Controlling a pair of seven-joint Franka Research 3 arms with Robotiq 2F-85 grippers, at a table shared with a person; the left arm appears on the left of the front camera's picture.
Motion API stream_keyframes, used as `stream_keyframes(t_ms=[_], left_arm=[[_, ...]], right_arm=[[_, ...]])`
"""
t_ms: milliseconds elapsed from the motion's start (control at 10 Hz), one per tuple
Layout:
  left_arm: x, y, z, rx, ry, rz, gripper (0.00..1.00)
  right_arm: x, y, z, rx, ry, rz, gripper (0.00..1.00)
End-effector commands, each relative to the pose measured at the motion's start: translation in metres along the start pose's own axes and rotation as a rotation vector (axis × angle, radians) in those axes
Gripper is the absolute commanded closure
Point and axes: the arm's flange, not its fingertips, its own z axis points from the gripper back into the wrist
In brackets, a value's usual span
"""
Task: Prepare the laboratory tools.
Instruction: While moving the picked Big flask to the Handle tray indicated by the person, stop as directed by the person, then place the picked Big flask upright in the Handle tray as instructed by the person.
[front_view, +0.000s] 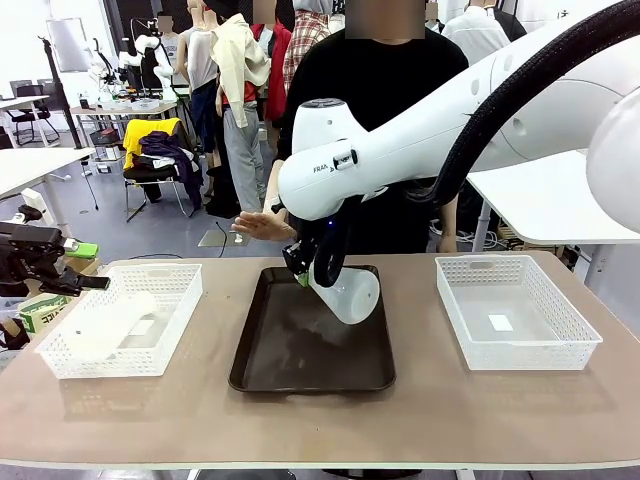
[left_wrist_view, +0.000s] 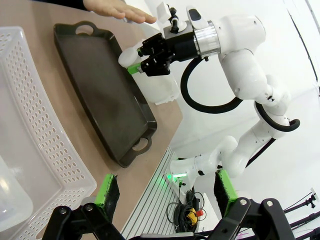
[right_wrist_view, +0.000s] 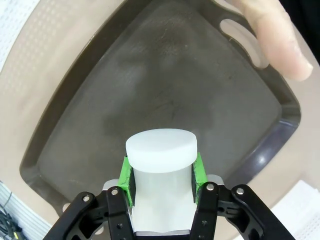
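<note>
Frosted-white translucent plastic conical flask (front_view: 348, 292) hangs tilted over the far right part of the dark brown rectangular tray (front_view: 300, 360), which sits mid-worktop (front_view: 420, 420), and you'll see the right gripper (right_wrist_view: 162, 166) pinching its narrow neck. Your right wrist view makes that plain, with the green pads (right_wrist_view: 126, 175) pressed on either side just below the flat round top. The front view hides most of the grip behind the arm and leaves unclear whether the wide base touches the tray. A person's open hand (front_view: 262, 226) hovers at the tray's far edge. Look to the left wrist view for the left gripper (left_wrist_view: 166, 175): jaws spread wide, holding nothing, beside a corner of the white lattice plastic basket (left_wrist_view: 45, 125) at the worktop's left end. A second frosted-white flask (front_view: 108, 328) lies in that basket, and a matching basket (front_view: 452, 310) stands at the right end.
</note>
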Motion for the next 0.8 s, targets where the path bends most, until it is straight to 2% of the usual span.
stream_keyframes(t_ms=[0, 700], left_arm=[[0.0013, -0.0016, 0.0006, -0.010, -0.010, -0.004, 0.00], [0.0013, -0.0016, 0.0006, -0.010, -0.010, -0.004, 0.00]], right_arm=[[0.0006, 0.0008, -0.0004, -0.009, -0.004, 0.006, 1.00], [0.0006, 0.0008, -0.0004, -0.009, -0.004, 0.006, 1.00]])
